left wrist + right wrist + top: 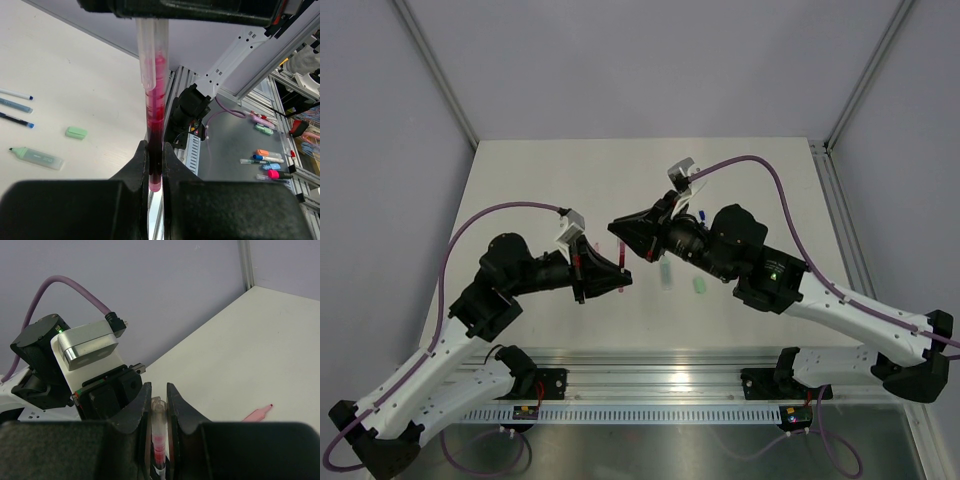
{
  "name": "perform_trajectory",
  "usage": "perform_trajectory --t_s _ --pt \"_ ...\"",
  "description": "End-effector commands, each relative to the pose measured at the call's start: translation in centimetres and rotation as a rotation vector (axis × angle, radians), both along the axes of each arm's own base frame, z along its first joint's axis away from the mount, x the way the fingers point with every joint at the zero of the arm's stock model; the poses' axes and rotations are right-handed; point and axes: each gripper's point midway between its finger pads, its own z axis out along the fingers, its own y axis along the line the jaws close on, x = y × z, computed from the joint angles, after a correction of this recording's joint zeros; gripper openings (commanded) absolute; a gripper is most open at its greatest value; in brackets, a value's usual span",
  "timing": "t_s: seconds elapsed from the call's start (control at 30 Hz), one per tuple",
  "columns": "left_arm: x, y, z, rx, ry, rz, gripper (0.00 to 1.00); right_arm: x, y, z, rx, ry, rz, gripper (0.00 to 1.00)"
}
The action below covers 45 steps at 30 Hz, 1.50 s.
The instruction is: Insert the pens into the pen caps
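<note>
Left gripper [156, 165] is pinched tight on the lower end of the red pen [154, 115]. The right gripper [159, 407], opposite it, is clamped on the clear cap [146, 55]. Both are held in the air over the middle of the table [740, 180]. The pen's upper part is already inside the cap, with red showing through the translucent wall. Whether it is pushed fully home cannot be told from these views, so I judge this pair to be mid-insertion or just seated.

The rest of the task appears to be waiting:
- **Thin pens:** In the left wrist view, three thin pens [15, 105] with blue tips lie bare on the table at 9 o'clock.
- **Green cap:** A loose green cap [76, 132] sits just beside them toward 8 o'clock.
- **Pale tube:** A pale tube [37, 157] with a green tip lies a little nearer (possibly a finished pairing, but I cannot tell).
- **Pink piece:** The right wrist view shows a pink piece [257, 413] lying on the table at 4 o'clock.

By this reckoning one pen is being capped and several remain.
</note>
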Motion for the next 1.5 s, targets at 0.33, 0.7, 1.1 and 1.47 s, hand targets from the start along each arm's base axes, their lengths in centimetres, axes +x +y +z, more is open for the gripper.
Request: perform_trajectory --t_s 0.33,0.7,1.1,1.47 --pt "0.0 0.1 3.6 -0.084 -0.103 0.005 0.0 -1.5 -0.9 -2.5 -0.057 0.021 0.048 0.0" --pt "0.1 0.2 3.7 -0.09 -0.105 0.018 0.0 -3.1 0.8 -9.1 -0.147 0.116 0.085 0.0" --pt "0.9 1.0 4.0 -0.105 -0.122 0.092 0.0 -7.2 1.2 -21.9 -0.279 0.334 0.066 0.0" --pt "2.1 1.5 4.0 -0.107 -0.118 0.153 0.0 -11.7 5.6 -29.9 -0.32 0.488 0.108 0.0"
